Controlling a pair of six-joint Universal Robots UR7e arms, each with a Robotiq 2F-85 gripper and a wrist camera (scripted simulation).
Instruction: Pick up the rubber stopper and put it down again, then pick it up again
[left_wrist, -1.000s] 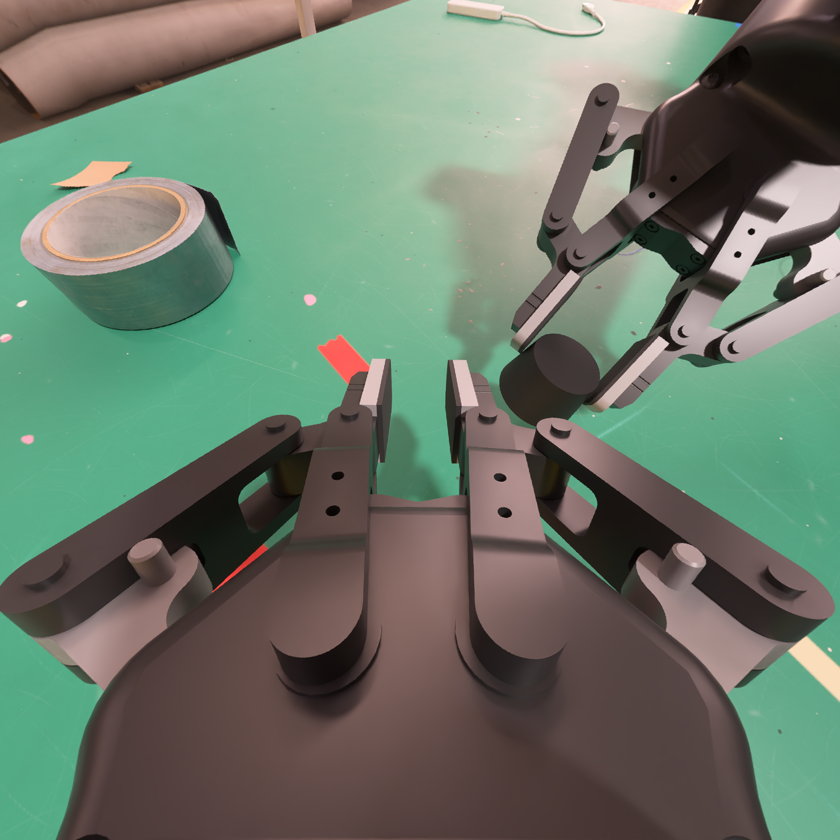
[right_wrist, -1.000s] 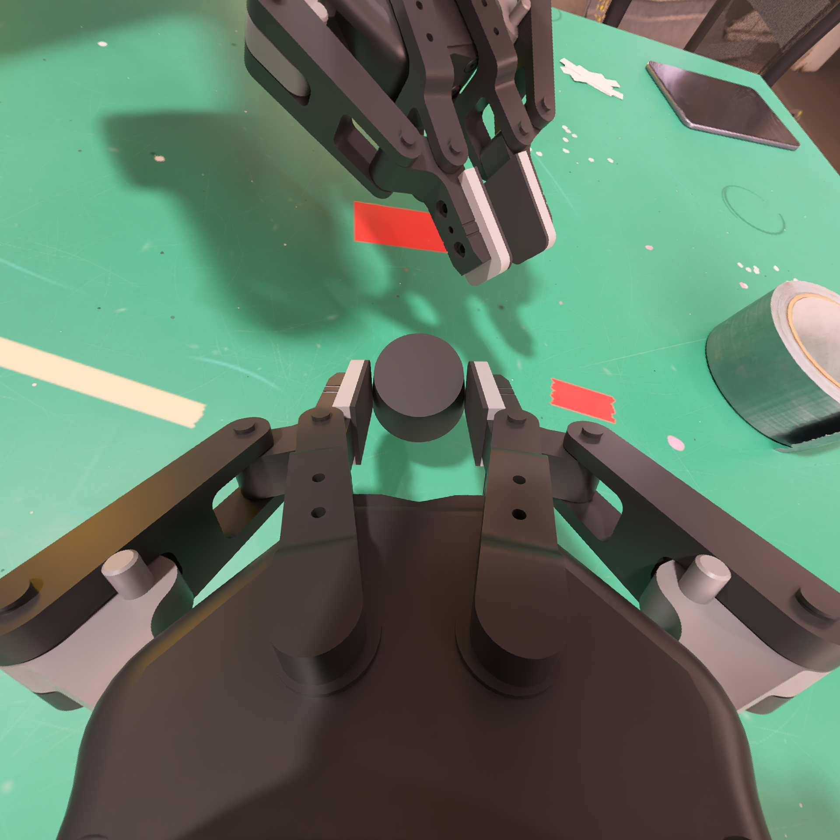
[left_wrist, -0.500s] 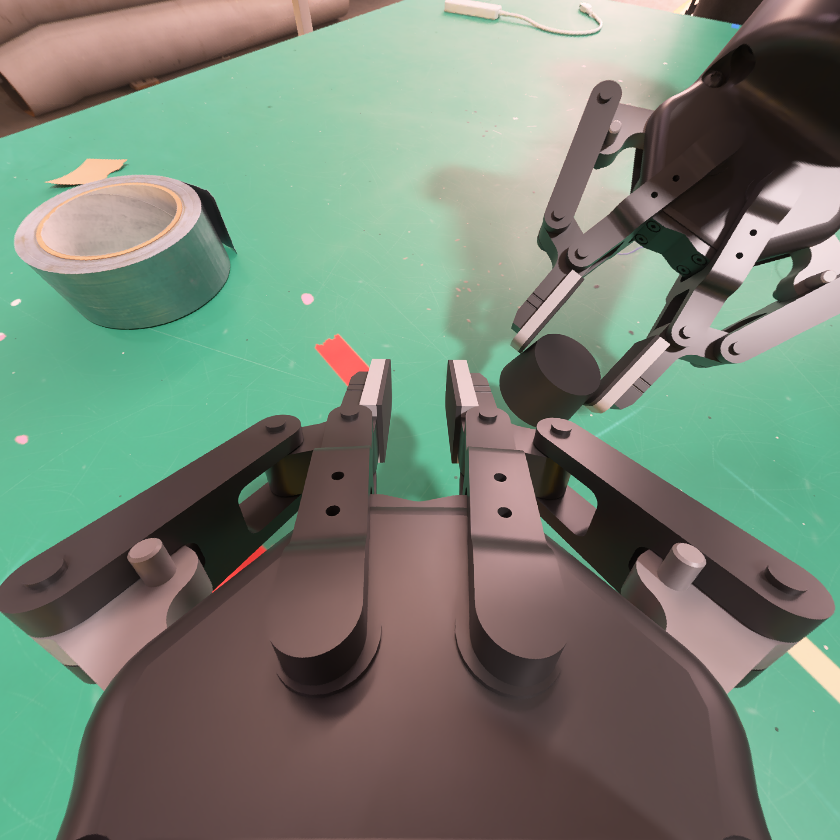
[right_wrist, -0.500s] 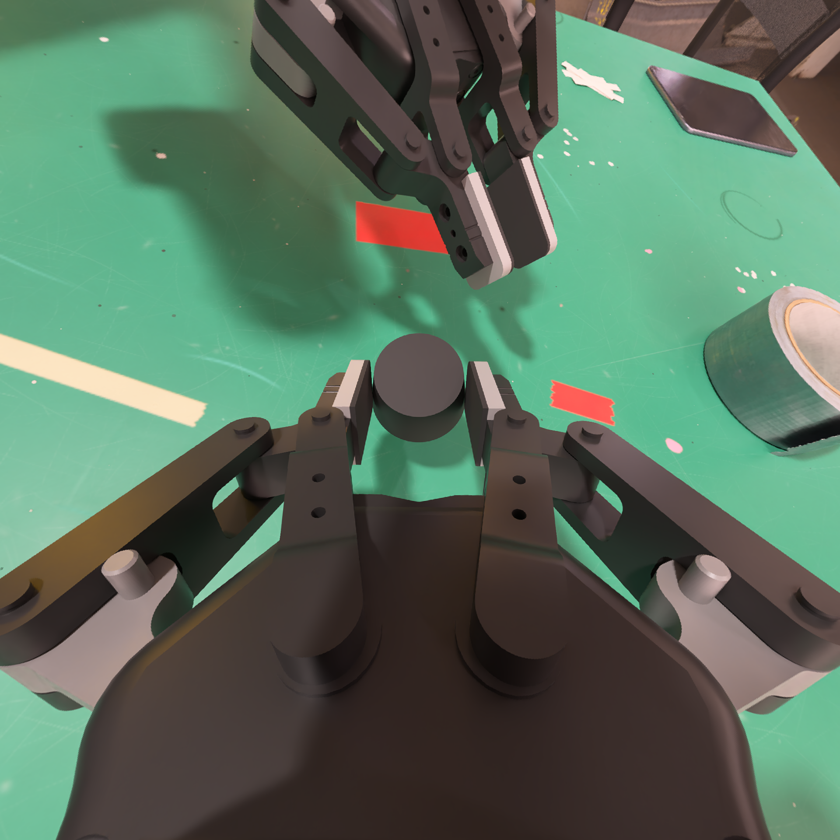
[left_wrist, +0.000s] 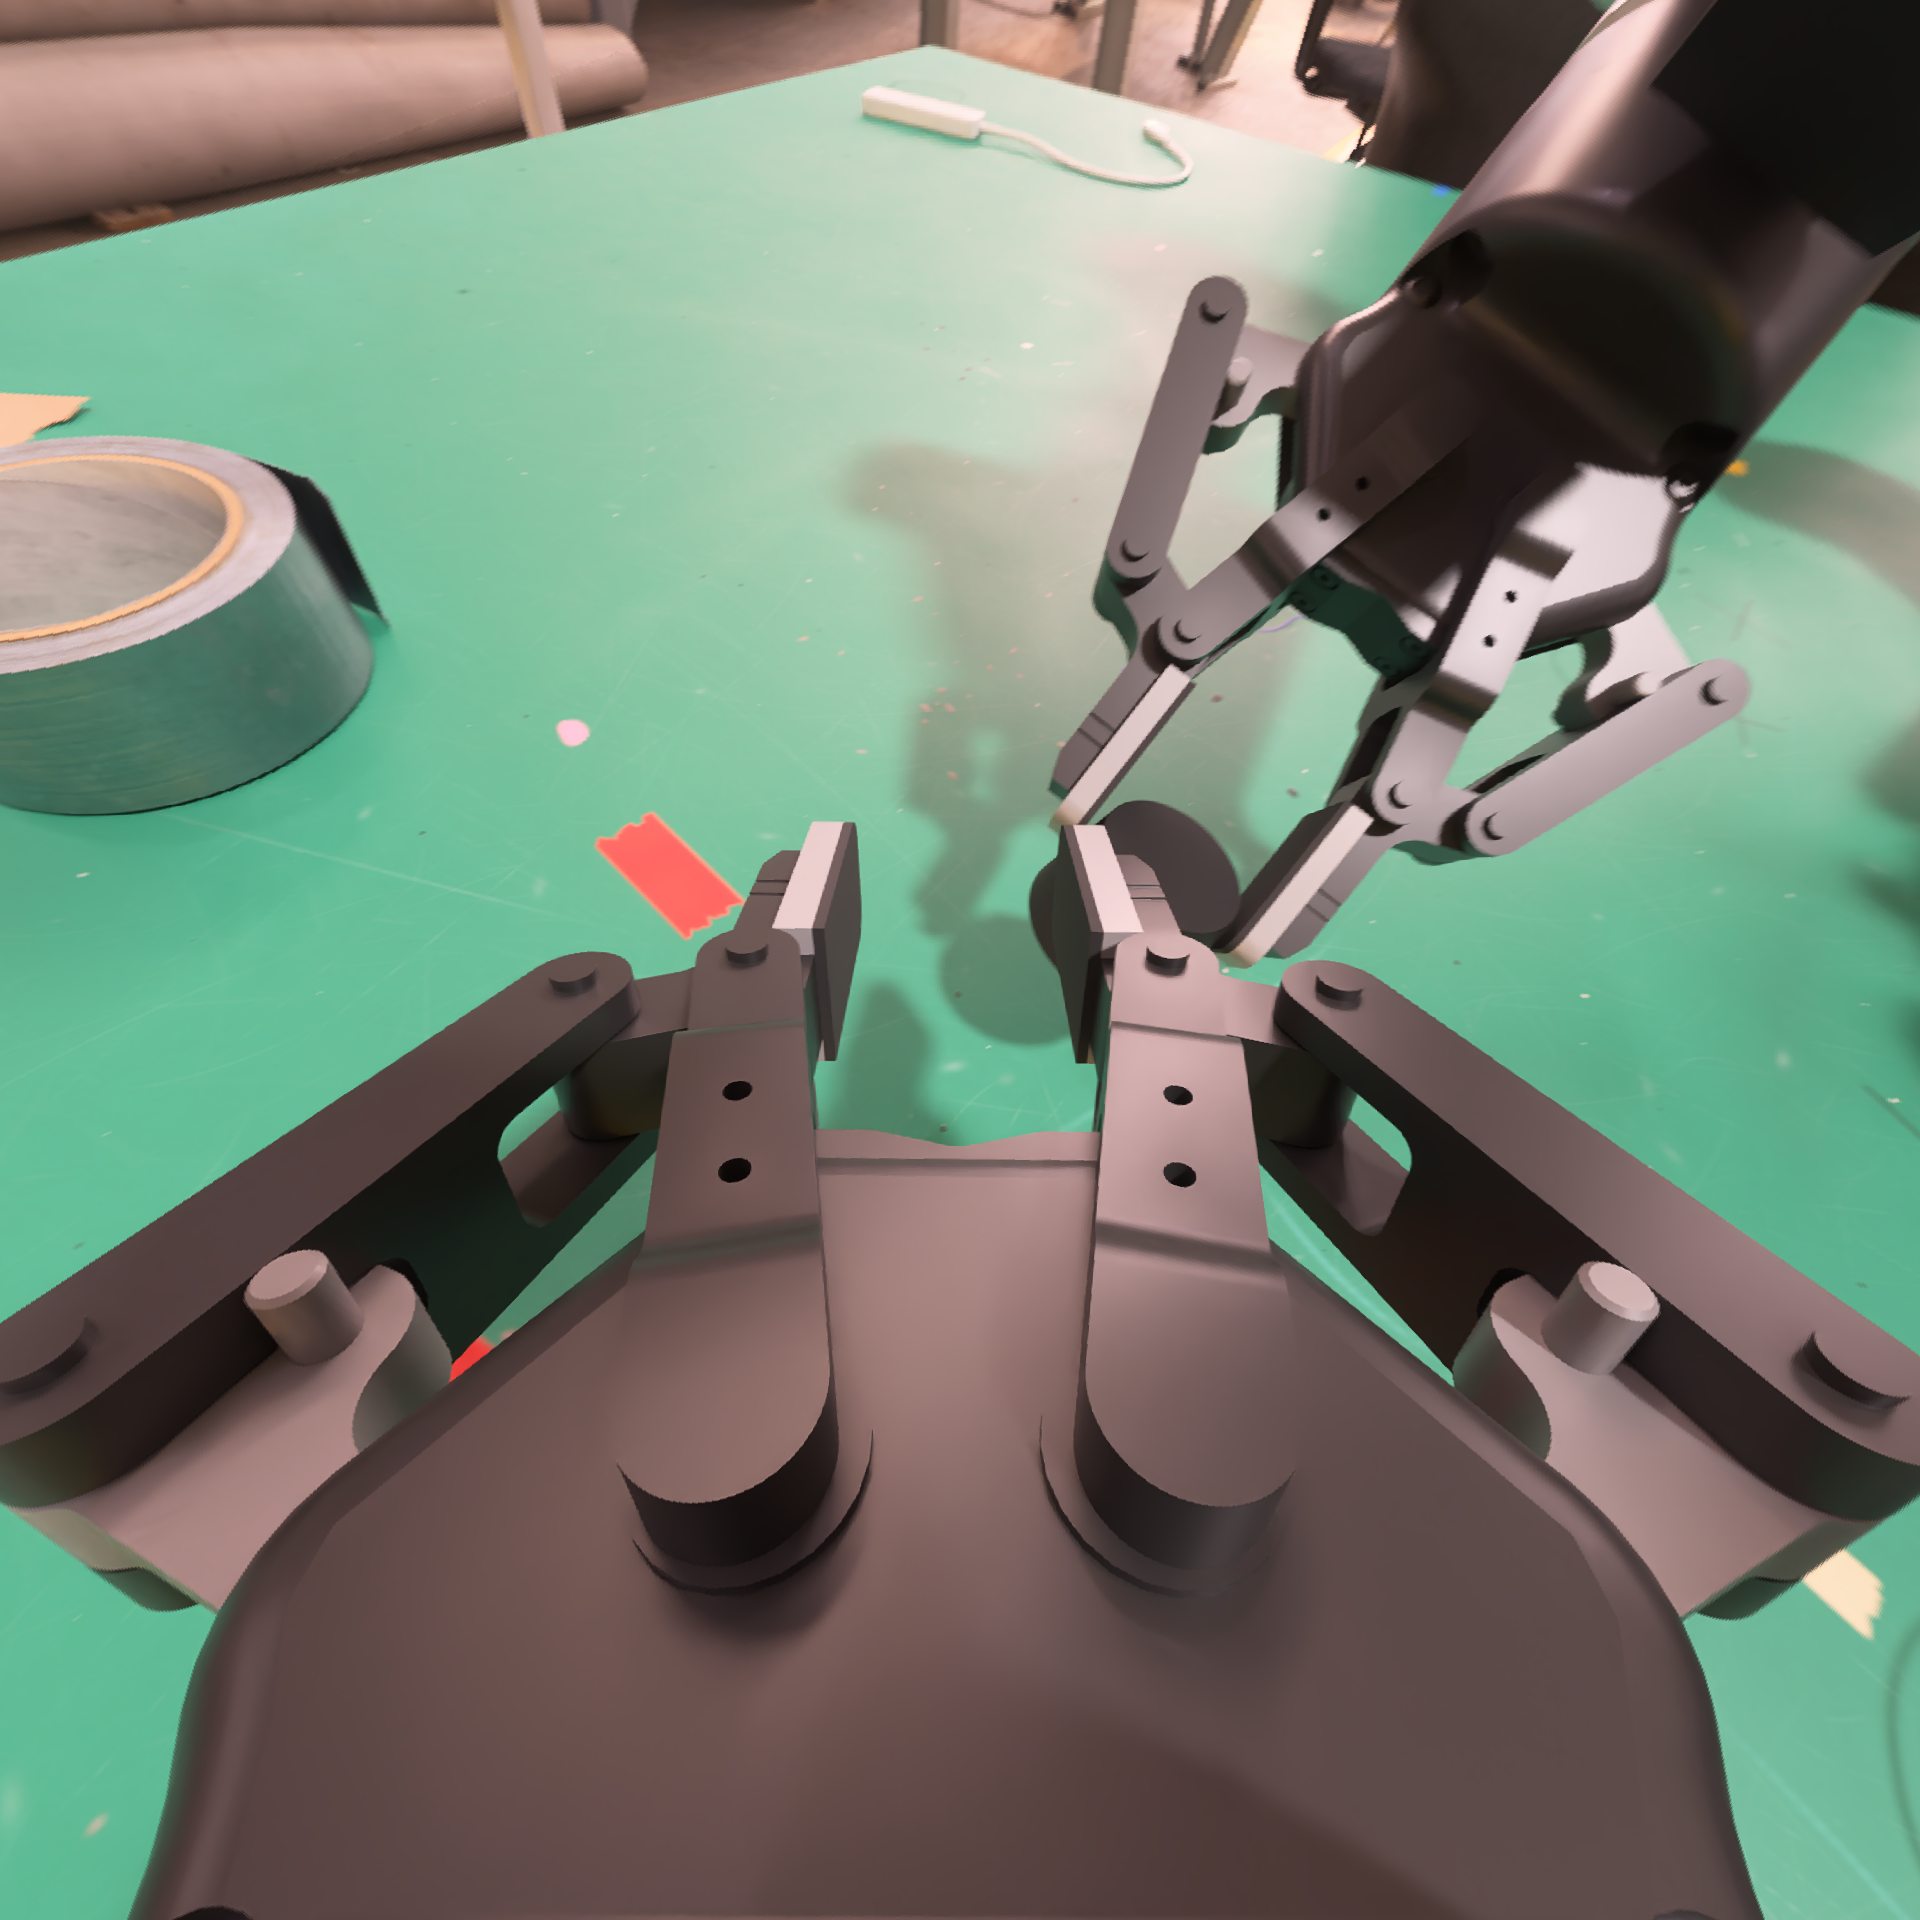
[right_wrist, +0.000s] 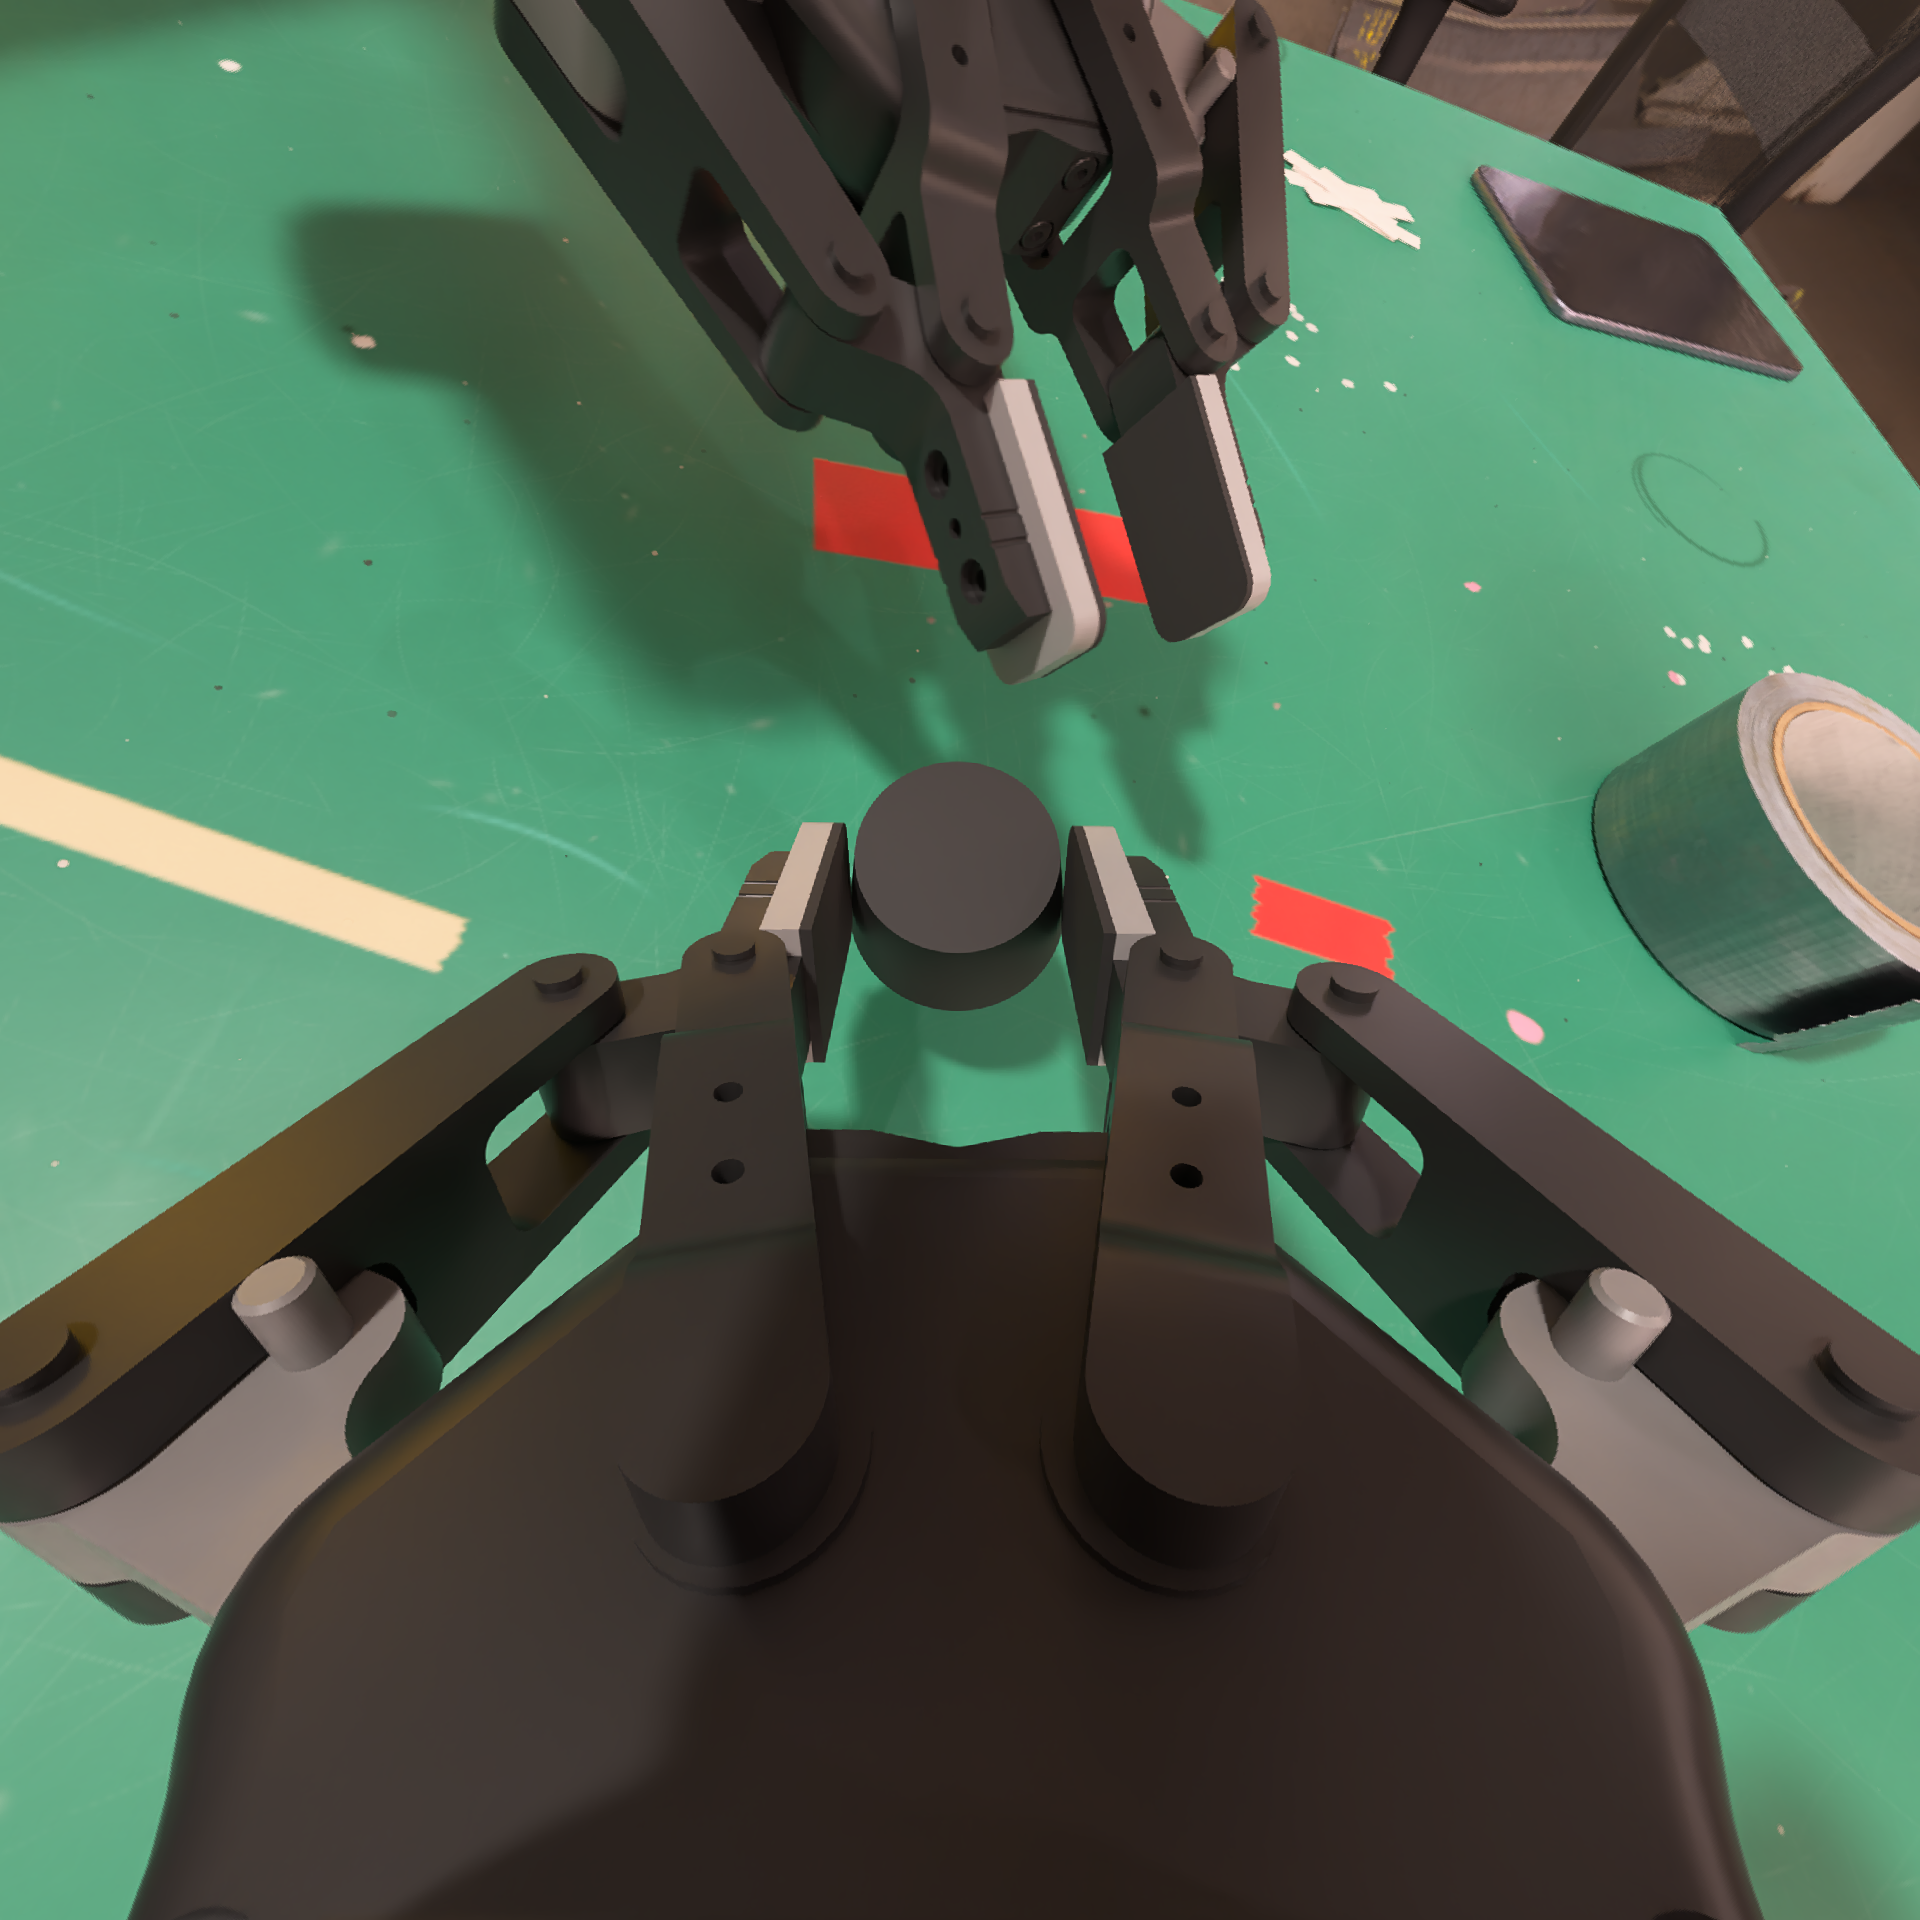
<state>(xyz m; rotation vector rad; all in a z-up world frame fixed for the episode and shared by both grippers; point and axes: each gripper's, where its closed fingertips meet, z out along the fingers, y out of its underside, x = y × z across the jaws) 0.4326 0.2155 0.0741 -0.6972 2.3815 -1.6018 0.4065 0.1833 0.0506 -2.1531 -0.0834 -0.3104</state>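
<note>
Right end effector (right_wrist: 956, 914) clamps the rubber stopper (right_wrist: 954, 873) at twelve o'clock, just above the green worktop (right_wrist: 416, 644). Left end effector (left_wrist: 951, 914) hangs empty, narrowly parted, close by; a collision or the smooth stopper slipping seems possible.

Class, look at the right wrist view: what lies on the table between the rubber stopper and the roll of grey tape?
In the right wrist view, a short red tape strip lies between the rubber stopper and the grey tape roll, with a small pink fleck nearby.
</note>
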